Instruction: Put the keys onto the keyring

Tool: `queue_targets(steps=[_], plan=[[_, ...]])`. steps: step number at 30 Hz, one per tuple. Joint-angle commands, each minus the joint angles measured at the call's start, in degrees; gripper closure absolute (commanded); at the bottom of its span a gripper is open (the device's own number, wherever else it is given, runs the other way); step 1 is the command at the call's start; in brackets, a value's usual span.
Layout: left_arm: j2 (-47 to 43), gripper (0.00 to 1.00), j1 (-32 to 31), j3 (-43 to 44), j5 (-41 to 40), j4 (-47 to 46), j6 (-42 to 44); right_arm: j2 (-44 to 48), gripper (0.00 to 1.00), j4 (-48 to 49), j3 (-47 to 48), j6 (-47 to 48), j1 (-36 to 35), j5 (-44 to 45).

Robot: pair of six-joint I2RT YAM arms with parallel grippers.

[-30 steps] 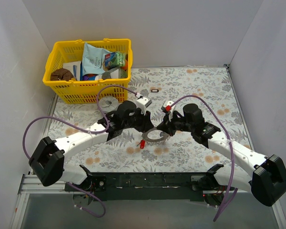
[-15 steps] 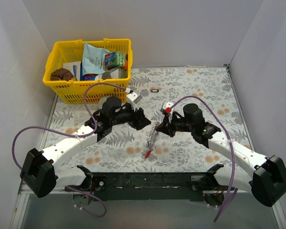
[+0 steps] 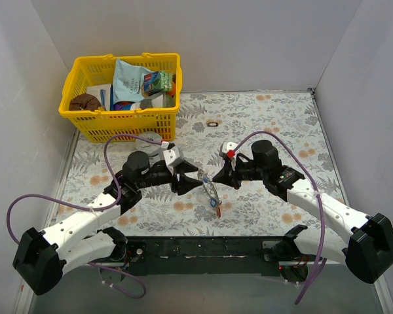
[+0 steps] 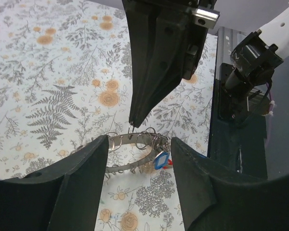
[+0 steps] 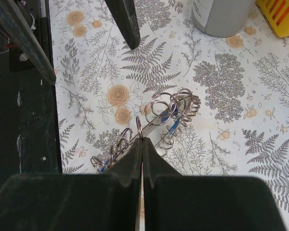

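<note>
My right gripper (image 3: 214, 178) is shut on a small wire ring on the keyring (image 3: 213, 191) and holds it on edge above the table. The keyring is a flat silvery band carrying several small wire rings. A blue key head (image 4: 160, 160) and a red one (image 4: 170, 163) dangle from its low end. In the right wrist view the shut fingertips (image 5: 142, 140) pinch a small wire ring on the band (image 5: 169, 117). My left gripper (image 3: 198, 182) is open and empty, just left of the ring. In the left wrist view (image 4: 139, 142) the keyring (image 4: 127, 142) hangs just beyond its spread fingertips.
A yellow basket (image 3: 85, 121) of odds and ends stands at the back left. A grey tin (image 3: 146, 139) stands in front of it, also in the right wrist view (image 5: 221, 17). A small dark object (image 3: 213, 123) lies on the floral cloth behind the grippers.
The left gripper let go of the ring, drew back, then swung in again, open, at the ring's left. The ring went from flat to hanging on edge in the right gripper.
</note>
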State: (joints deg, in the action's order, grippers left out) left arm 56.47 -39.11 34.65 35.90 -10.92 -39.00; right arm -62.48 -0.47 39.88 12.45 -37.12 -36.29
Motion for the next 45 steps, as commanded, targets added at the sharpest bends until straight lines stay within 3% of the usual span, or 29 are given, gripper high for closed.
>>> queue_targets(steps=[1,17,28,45], plan=[[-2.2,0.46,0.1,-1.6,0.6,-7.5,1.1,1.5,0.99,1.5,2.8,1.3,0.3,-4.2],[5.5,0.52,0.1,-1.8,3.8,-11.1,0.1,1.5,0.99,4.4,1.4,-0.1,0.4,-5.8],[8.1,0.68,0.1,-3.1,4.1,-14.0,-1.2,0.7,0.99,5.9,1.2,-0.8,0.4,-5.8],[11.5,0.77,0.1,-3.2,5.7,-15.4,-2.6,0.2,0.99,7.1,1.1,-1.8,0.4,-5.8]])
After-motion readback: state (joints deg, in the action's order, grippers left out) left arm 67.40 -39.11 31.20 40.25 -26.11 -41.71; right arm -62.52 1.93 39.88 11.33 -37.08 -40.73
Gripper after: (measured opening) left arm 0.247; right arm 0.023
